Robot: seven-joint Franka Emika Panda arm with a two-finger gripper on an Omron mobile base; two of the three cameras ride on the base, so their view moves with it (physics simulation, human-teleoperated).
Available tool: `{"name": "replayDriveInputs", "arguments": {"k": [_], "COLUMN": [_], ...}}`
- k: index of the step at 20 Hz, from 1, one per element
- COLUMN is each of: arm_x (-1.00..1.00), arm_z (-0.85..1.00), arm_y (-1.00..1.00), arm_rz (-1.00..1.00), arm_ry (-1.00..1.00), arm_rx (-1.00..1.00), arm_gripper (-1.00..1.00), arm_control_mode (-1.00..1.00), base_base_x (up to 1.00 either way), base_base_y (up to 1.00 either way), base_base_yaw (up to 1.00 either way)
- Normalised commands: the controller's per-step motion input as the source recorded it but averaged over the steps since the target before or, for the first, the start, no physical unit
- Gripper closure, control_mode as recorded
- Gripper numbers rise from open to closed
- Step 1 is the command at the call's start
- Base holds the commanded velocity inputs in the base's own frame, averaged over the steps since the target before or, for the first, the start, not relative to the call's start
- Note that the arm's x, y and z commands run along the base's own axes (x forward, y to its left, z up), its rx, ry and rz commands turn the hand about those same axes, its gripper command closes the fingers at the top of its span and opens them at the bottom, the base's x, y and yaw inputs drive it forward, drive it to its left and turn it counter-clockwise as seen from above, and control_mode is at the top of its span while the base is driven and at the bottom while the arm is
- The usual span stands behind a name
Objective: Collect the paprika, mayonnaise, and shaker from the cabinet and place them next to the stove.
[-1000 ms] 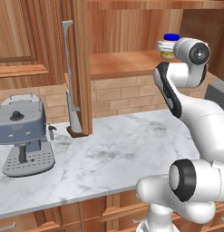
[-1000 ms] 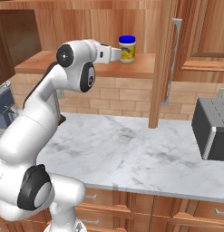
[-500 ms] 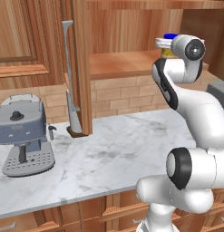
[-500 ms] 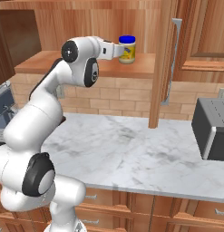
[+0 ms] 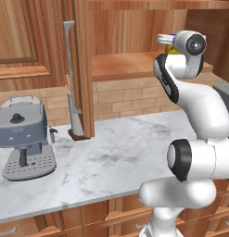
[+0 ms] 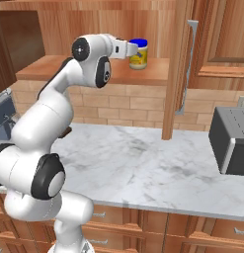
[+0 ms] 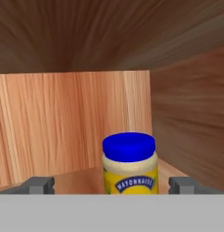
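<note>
End effector (image 7: 111,185), jaws wide apart, faces mayonnaise (image 7: 129,165) on cabinet (image 6: 148,76) shelf; advance level until jar sits centred, then close.

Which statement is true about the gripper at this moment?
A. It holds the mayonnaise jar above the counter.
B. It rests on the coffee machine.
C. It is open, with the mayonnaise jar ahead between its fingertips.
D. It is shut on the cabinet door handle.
C: in the hand view the gripper stands open, its tips apart on either side of the mayonnaise jar, which stands on the cabinet shelf.

White marble counter (image 5: 111,162), tan brick backsplash (image 6: 143,108), grey coffee machine (image 5: 23,136)
</note>
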Motion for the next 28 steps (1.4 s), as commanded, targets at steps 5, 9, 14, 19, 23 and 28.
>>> {"name": "replayDriveInputs", "arguments": {"k": [5, 9, 14, 19, 23, 28], "arm_x": [0.13, 0.19, 0.2, 0.15, 0.03, 0.12], "arm_z": [-0.08, -0.04, -0.01, 0.0, 0.0, 0.0], "arm_y": [-0.03, -0.12, -0.21, -0.28, -0.03, -0.02], "arm_rz": [0.0, 0.0, 0.0, 0.0, 0.0, 0.0], "arm_ry": [0.0, -0.01, -0.01, -0.02, 0.0, 0.0], "arm_rx": [-0.01, 0.0, 0.0, 0.0, 0.0, 0.0], "arm_gripper": [-1.0, -1.0, -1.0, -1.0, -1.0, -1.0], "arm_control_mode": [-1.0, -1.0, -1.0, -1.0, -1.0, -1.0], "base_base_x": [0.0, 0.0, 0.0, 0.0, 0.0, 0.0], "base_base_y": [0.0, 0.0, 0.0, 0.0, 0.0, 0.0], "base_base_yaw": [0.0, 0.0, 0.0, 0.0, 0.0, 0.0]}}
